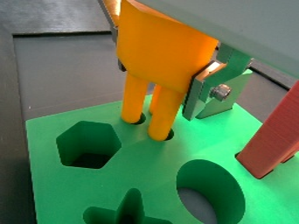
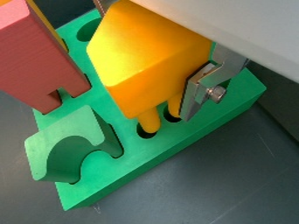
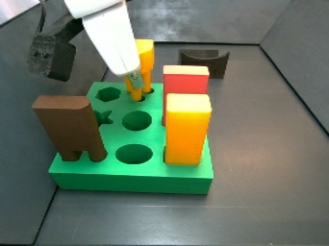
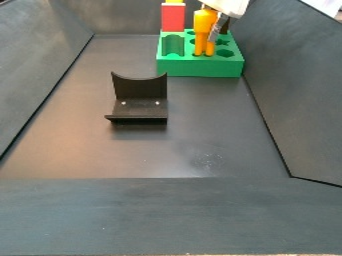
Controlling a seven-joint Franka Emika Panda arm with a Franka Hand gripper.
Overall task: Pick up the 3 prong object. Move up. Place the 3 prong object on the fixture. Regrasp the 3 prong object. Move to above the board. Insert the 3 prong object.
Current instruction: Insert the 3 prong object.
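Note:
My gripper [image 1: 167, 79] is shut on the 3 prong object [image 1: 163, 48], an orange-yellow block with its prongs [image 1: 136, 101] pointing down. One silver finger [image 1: 216, 89] presses its side; the opposite finger is mostly hidden. The prong tips stand in small round holes at the edge of the green board [image 1: 47, 140]. In a wrist view the same block [image 2: 140, 57] sits over the board [image 2: 117, 188], prong ends in the holes. A side view shows the gripper [image 3: 135, 82] above the board's [image 3: 129, 178] far edge. The dark fixture [image 3: 203, 61] stands bare behind the board, apart from it [image 4: 136, 98].
On the board stand a red block [image 3: 187, 80], a tall orange-yellow block [image 3: 187, 130] and a brown two-legged block [image 3: 71, 125]. The red block [image 1: 274, 131] rises close beside the gripper. Hexagon [image 1: 84, 144], round [image 1: 211, 188] and star holes are open. Dark walls surround the floor [image 4: 160, 160].

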